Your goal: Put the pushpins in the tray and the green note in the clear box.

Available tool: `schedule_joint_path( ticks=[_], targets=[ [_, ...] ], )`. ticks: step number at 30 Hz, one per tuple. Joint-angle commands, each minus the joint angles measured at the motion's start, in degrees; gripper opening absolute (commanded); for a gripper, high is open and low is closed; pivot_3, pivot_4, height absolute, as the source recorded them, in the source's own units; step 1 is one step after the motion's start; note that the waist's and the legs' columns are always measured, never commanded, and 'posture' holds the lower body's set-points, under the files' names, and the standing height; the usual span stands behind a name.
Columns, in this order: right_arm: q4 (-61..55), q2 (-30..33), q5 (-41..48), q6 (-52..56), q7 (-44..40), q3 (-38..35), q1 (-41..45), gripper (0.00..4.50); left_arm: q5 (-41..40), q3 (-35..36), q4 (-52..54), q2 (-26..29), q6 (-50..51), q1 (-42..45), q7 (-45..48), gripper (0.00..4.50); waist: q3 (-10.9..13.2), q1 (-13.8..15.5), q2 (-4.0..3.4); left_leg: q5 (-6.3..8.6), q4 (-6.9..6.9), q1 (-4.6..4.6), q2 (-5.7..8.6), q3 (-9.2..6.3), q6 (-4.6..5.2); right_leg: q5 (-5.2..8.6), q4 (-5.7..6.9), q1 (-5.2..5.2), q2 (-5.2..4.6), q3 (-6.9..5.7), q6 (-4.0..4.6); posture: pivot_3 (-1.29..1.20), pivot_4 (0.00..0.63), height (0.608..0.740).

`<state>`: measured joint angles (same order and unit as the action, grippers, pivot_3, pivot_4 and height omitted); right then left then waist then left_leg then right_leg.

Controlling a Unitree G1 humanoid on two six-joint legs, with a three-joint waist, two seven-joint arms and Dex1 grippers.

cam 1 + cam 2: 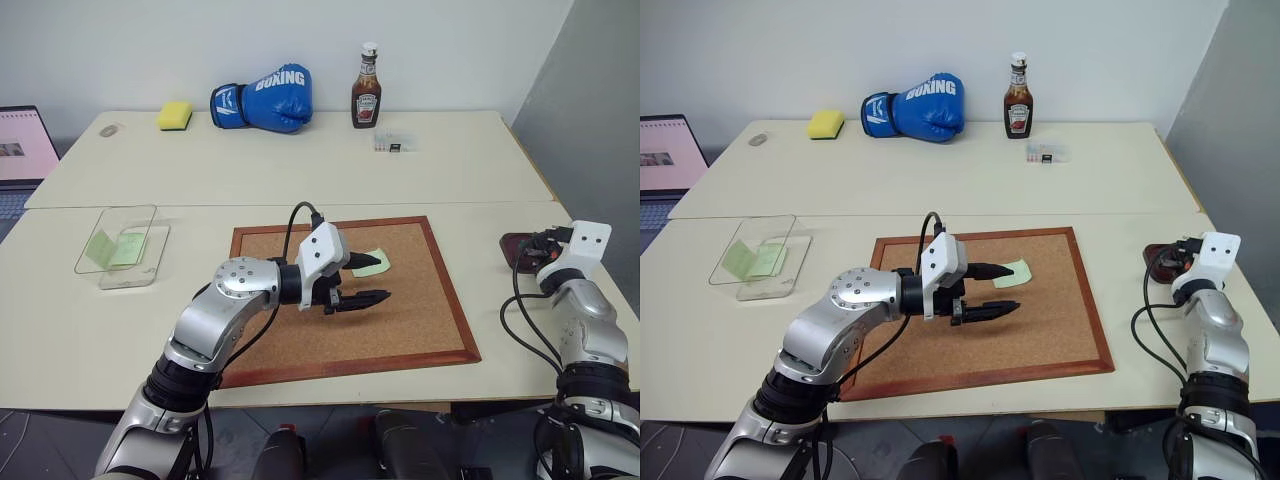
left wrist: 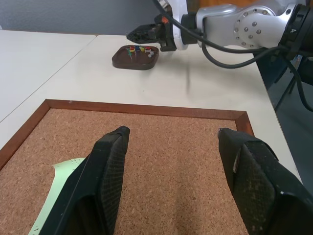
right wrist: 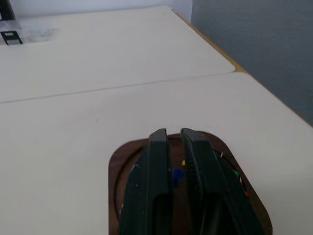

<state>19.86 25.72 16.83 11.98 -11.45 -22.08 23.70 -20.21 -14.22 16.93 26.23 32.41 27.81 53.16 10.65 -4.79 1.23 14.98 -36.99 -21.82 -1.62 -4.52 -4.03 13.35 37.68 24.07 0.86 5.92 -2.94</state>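
Left gripper (image 1: 1002, 289) hovering part open, empty, over corkboard (image 1: 1060, 320); risking creasing green note (image 1: 1011, 272); right gripper (image 3: 174, 142) nearly closed above tray (image 2: 135, 57).

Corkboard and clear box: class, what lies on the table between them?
Nothing: in the left eye view, bare cream table separates the clear box from the corkboard's wooden frame.

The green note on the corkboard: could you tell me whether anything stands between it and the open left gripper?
Nothing visible does. The left gripper hovers open over the corkboard, with the green note lying beside its upper finger.
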Motion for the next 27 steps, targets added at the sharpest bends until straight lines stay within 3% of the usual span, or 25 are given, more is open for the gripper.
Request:
schedule_joint_path(
  ticks=[1, 8, 15, 22, 27],
  targets=[
    [-5.5, 0.4, 2.1, 1.0, 0.1, -1.8, 0.4, 0.49, -0.5, 0.4, 0.4, 0.1, -0.5, 0.8, 0.1, 3.1, 0.0, 0.0, 0.0, 0.0, 0.0, 0.0, 0.0, 0.0, 0.0, 0.0, 0.0, 0.0, 0.0, 0.0, 0.0, 0.0, 0.15, 0.74],
    [-12.6, 1.3, 2.5, 4.1, -0.7, -0.9, -1.9, 0.49, -0.3, 0.4, 0.1, 0.4, -0.8, 0.8, 0.4, 3.1, 0.0, 0.0, 0.0, 0.0, 0.01, -0.01, 0.0, 0.0, 0.0, 0.0, 0.0, 0.01, 0.0, -0.01, 0.0, 0.0, 0.15, 0.74],
    [-29.3, 4.0, 7.7, 12.2, -10.1, 2.7, -10.9, 0.49, -0.2, 1.6, -0.8, 2.4, -1.4, 0.5, 0.9, 3.1, 0.0, 0.0, -0.01, 0.0, 0.02, -0.02, 0.0, 0.0, 0.0, 0.01, 0.0, 0.02, 0.0, 0.0, 0.01, 0.0, 0.15, 0.74],
    [-48.0, 7.4, 14.3, 20.5, -19.5, 12.6, -17.1, 0.49, -0.6, 5.0, -2.8, 4.8, -0.8, 0.8, 0.5, 3.1, 0.0, -0.1, -0.04, 0.0, 0.01, 0.04, -0.04, -0.02, 0.0, 0.02, 0.01, 0.02, 0.04, -0.02, 0.01, 0.0, 0.15, 0.74],
    [-48.5, 6.5, 11.7, 20.3, -21.1, 20.3, -16.1, 0.49, 0.0, 5.7, -2.3, 8.2, -1.7, -1.8, 1.5, 3.1, 0.0, 0.0, -0.02, 0.0, -0.01, 0.01, -0.04, -0.03, -0.01, 0.03, -0.03, 0.02, 0.02, -0.03, 0.02, 0.0, 0.15, 0.74]
  ],
)
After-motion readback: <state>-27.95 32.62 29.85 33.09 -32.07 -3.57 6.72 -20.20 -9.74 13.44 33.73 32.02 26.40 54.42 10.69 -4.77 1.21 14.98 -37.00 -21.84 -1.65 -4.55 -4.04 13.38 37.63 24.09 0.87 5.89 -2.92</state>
